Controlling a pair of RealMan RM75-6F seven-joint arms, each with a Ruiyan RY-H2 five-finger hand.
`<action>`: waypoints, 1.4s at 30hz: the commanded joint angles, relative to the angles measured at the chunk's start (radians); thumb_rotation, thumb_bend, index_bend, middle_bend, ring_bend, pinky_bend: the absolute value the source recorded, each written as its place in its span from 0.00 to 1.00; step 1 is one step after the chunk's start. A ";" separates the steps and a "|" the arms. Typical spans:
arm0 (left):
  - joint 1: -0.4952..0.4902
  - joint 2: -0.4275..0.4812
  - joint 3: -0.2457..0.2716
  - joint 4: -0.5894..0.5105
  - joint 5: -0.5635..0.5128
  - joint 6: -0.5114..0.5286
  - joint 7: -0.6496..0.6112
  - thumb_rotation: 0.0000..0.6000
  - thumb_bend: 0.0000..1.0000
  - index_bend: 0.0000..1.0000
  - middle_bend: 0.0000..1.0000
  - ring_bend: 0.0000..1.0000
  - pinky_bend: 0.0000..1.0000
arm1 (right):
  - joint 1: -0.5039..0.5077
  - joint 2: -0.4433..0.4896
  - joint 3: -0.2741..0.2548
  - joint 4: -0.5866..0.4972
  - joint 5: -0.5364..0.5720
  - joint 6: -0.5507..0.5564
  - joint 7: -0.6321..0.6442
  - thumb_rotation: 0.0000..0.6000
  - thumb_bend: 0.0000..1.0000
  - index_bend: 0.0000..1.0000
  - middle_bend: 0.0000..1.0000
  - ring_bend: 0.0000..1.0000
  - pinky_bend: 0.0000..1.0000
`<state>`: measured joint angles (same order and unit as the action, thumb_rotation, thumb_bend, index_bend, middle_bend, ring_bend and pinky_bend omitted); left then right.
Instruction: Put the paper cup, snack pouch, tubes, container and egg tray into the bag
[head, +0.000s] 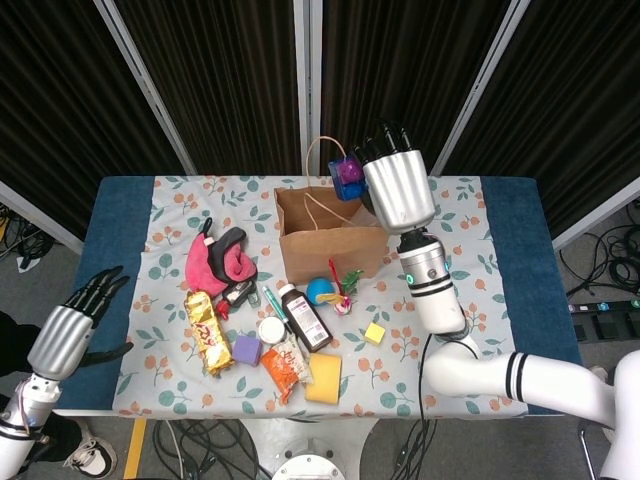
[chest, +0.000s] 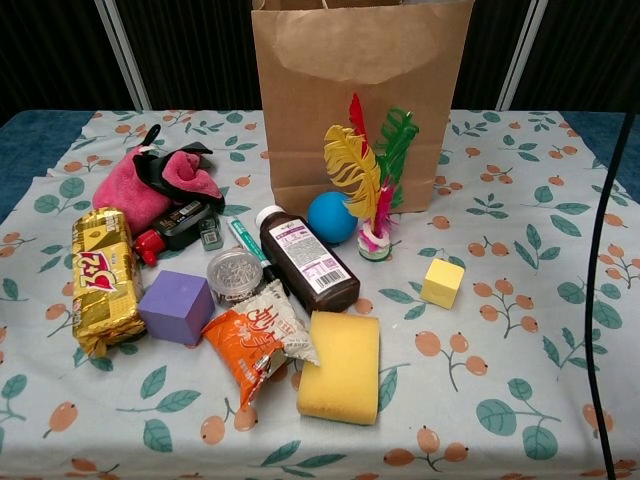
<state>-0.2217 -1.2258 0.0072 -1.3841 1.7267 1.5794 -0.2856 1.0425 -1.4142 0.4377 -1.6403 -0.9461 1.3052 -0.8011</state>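
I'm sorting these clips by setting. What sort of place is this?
Probably a robot lab or data-collection booth: black curtains on metal posts behind the table, loose cables on the floor, and an odd mix of props around a paper bag.

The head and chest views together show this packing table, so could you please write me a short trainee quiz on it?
1. True or false: the right robot hand holds a purple and blue object above the paper bag.
2. Which thing touches the yellow sponge? A) the orange snack pouch B) the blue ball C) the small yellow cube
3. Fill in: the brown bottle is ____ (upright / lying down).

Key: 1 true. 2 A. 3 lying down. The left robot hand, over the table's left edge, holds nothing.
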 joint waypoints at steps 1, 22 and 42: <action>0.002 -0.001 0.000 0.007 -0.008 -0.002 -0.006 1.00 0.03 0.10 0.14 0.11 0.26 | 0.012 -0.022 -0.010 0.025 -0.001 -0.005 0.000 1.00 0.15 0.57 0.44 0.16 0.19; 0.010 -0.004 0.004 0.025 -0.019 0.006 -0.033 1.00 0.03 0.10 0.14 0.11 0.26 | 0.023 -0.011 -0.036 -0.029 0.063 -0.078 -0.029 1.00 0.00 0.20 0.21 0.03 0.15; 0.000 0.003 0.012 0.013 -0.005 -0.006 -0.008 1.00 0.03 0.10 0.14 0.11 0.26 | -0.469 0.567 -0.268 -0.488 -0.437 0.267 0.056 1.00 0.00 0.20 0.21 0.03 0.15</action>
<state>-0.2214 -1.2236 0.0181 -1.3700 1.7205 1.5735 -0.2950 0.7705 -0.9942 0.3186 -2.0166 -1.2148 1.4620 -0.7912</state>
